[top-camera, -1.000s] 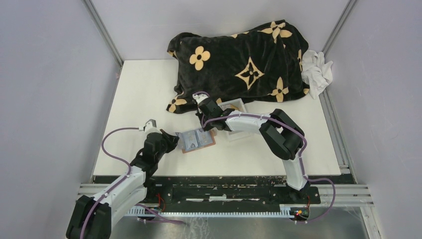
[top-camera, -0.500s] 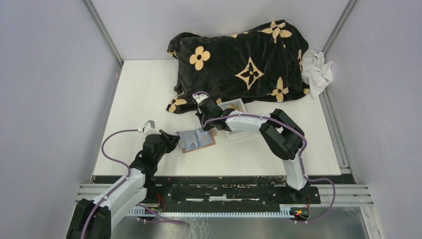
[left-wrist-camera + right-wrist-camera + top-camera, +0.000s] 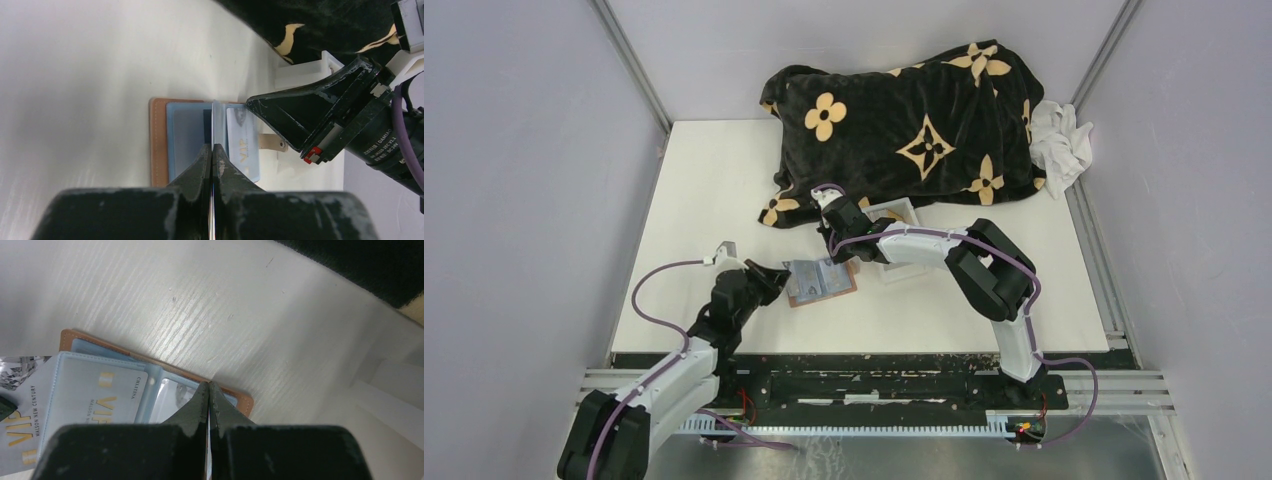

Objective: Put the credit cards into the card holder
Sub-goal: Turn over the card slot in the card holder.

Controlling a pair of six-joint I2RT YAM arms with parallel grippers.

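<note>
Tan, seemingly leather card holder (image 3: 158,150)

glossy plastic credit card (image 3: 22,432), leather card holder (image 3: 158,145)

Card holder (image 3: 150,371) edge hidden under right claw (image 3: 208,386), seemingly

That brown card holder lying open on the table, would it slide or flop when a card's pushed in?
The card holder looks thin and light on a smooth table, so it probably slides unless pinned. Its clear sleeves look soft, likely floppy.
</note>
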